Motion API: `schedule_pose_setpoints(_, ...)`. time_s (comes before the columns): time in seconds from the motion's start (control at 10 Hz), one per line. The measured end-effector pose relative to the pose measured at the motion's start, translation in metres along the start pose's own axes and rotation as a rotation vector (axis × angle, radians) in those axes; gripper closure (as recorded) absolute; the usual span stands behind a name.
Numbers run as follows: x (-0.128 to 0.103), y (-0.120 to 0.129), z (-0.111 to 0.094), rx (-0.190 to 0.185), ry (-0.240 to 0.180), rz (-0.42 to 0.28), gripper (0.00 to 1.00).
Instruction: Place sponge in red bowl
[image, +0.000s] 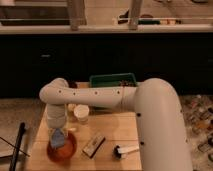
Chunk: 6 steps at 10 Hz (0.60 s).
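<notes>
A: Well, where is the sponge (57, 139)?

B: Lower left of the frame. It is a pale blue lump inside the rim of the red bowl (74, 149), directly under the gripper (58, 130). The white arm (100, 97) reaches across from the right and bends straight down there, presumably so the sponge comes in from above and clears the rim.

A: Is the gripper clamped on it?

B: I cannot tell. The gripper sits right at the top of the sponge, but whether it holds it or merely hangs over it is unclear.

A: Does the sponge rest on the bowl's bottom?

B: It looks to be up at the bowl's rim, so I cannot say it touches.

A: Anything close by to mind?

B: A white cup (81, 114) sits just up and right of the bowl. A dark flat packet (93, 145) lies to the bowl's right, with a white-handled brush (124, 149) beyond it. A green bin (114, 80) stands at the far edge of the table (115, 127). I judge the task nearly done. What remains is a straight lift, so the cup is not brushed.
</notes>
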Motion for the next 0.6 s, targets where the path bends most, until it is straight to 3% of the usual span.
schedule_pose_setpoints(0.6,-0.0042,-0.0004,0.0005,0.003,-0.005,-0.008,0.2)
